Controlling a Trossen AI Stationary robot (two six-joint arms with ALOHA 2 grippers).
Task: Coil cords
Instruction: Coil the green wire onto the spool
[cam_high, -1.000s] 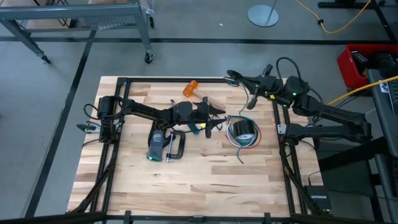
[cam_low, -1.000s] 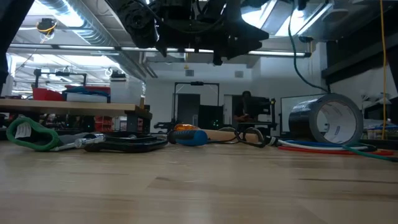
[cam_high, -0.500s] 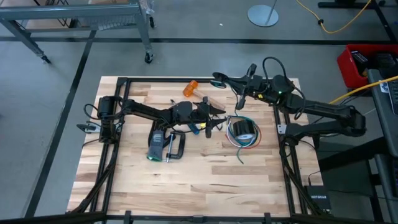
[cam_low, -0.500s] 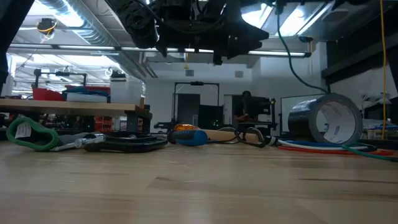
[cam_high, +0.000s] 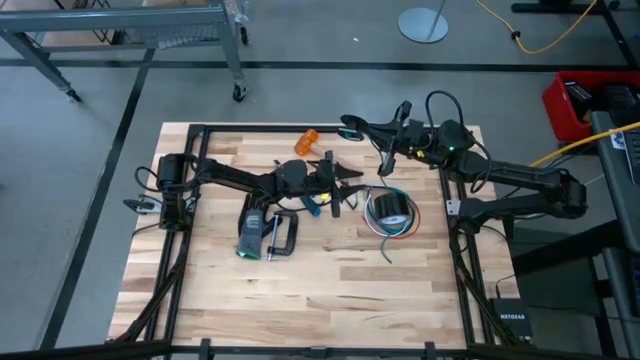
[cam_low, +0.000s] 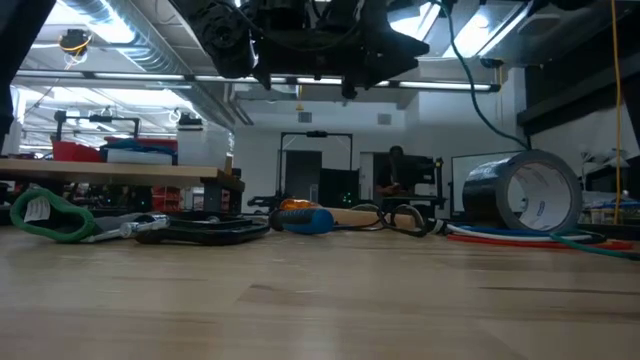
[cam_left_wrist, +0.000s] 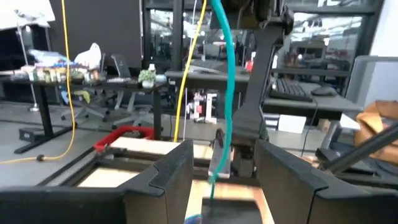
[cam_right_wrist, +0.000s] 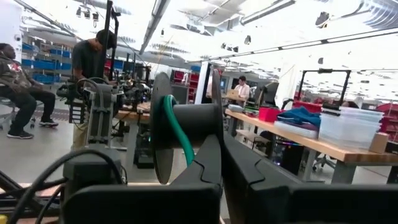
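Teal-green cord (cam_right_wrist: 179, 132) wraps round black spool (cam_right_wrist: 186, 127).

Overhead room lights, even, soft shadows; low view dim (backlit); right wrist ceiling glare, near parts blurred.

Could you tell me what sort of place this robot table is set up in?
It looks like a large workshop or robotics lab. Beyond the wooden table there are long workbenches holding plastic bins, people working at stations, and a yellow cable lying on the concrete floor.
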